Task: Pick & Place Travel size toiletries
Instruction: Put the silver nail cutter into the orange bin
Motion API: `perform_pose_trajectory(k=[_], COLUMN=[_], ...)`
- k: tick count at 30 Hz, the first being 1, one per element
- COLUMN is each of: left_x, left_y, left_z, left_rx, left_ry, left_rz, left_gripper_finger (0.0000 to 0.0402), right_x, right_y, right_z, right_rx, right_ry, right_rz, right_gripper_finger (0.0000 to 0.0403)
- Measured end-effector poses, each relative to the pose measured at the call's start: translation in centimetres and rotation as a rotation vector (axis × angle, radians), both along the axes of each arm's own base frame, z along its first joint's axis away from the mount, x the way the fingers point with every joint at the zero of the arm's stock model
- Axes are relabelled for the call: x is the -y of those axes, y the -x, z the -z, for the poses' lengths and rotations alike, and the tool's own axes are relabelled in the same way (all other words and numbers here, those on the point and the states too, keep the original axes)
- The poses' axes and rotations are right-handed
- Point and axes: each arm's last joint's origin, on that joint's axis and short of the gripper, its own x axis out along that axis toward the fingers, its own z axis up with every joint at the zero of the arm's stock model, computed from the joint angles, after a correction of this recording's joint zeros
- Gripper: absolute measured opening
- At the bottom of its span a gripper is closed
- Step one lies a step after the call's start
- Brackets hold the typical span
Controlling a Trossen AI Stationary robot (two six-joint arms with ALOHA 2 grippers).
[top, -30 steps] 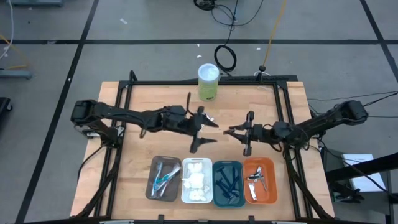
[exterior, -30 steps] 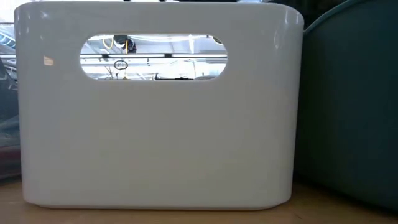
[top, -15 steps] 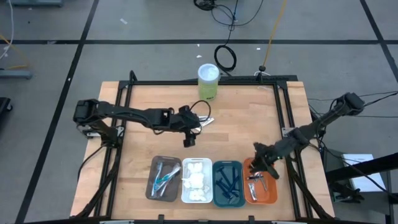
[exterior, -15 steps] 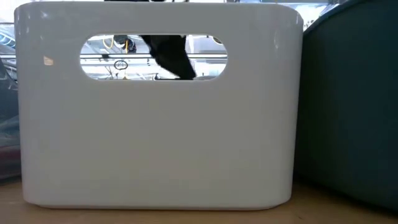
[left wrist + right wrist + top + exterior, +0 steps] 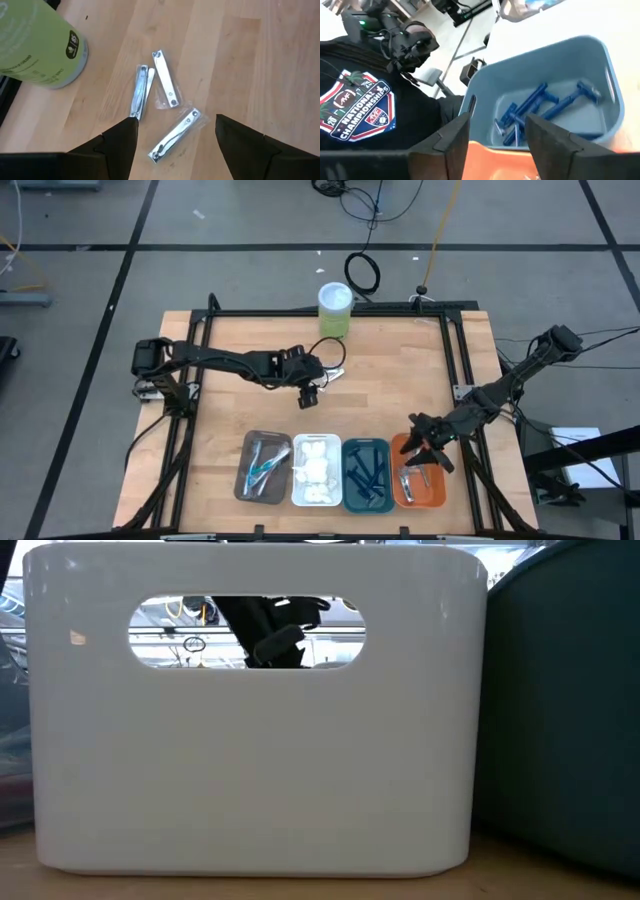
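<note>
Currently three silver metal tools (image 5: 165,102) lie close together on the table beside the green canister (image 5: 37,42); your left gripper (image 5: 172,132) hovers above them, jaws spread and empty. Expect a pinch to catch two, or skid one away. Right gripper (image 5: 425,455) hangs over the orange tray (image 5: 400,492), parted, empty.
</note>
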Motion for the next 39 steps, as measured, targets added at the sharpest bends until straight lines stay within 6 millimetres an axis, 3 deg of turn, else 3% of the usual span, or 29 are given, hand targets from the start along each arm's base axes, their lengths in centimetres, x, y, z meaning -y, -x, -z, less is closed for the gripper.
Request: perform_pose_trajectory(k=[6,13,20,27,31,36,39], left_x=[0.0,-0.8,-4.2,-5.8,-5.6,-5.4,-5.4], left_y=[0.2,-0.2,-0.4,-0.2,0.2,0.4,0.4], left_z=[0.1,2.5,7.1,9.0,9.2,9.3,8.9], left_rx=[-0.038,-0.170,-0.275,-0.288,-0.317,-0.337,-0.329], left_ry=[-0.025,-0.099,0.057,0.193,0.264,0.288,0.299], left_rz=[0.038,0.163,0.180,0.184,0.205,0.195,0.172], left_gripper_finger=[0.0260,0.0248,0.0229,0.0204,0.0160,0.0045,0.0031], right_x=[0.2,0.4,0.6,0.6,0.6,0.6,0.7], right_y=[-0.3,-0.4,-0.6,-0.6,-0.6,-0.6,-0.6], right_z=[-0.4,-0.4,-0.4,-0.4,-0.4,-0.4,-0.4], right_rx=[0.074,0.098,0.107,0.107,0.106,0.129,0.142], right_ry=[0.039,0.076,0.086,0.086,0.086,0.122,0.148], right_rz=[-0.005,-0.002,0.008,0.008,0.008,0.009,0.024], right_gripper_finger=[0.0200,0.0199,0.0197,0.0196,0.0196,0.0192,0.0192])
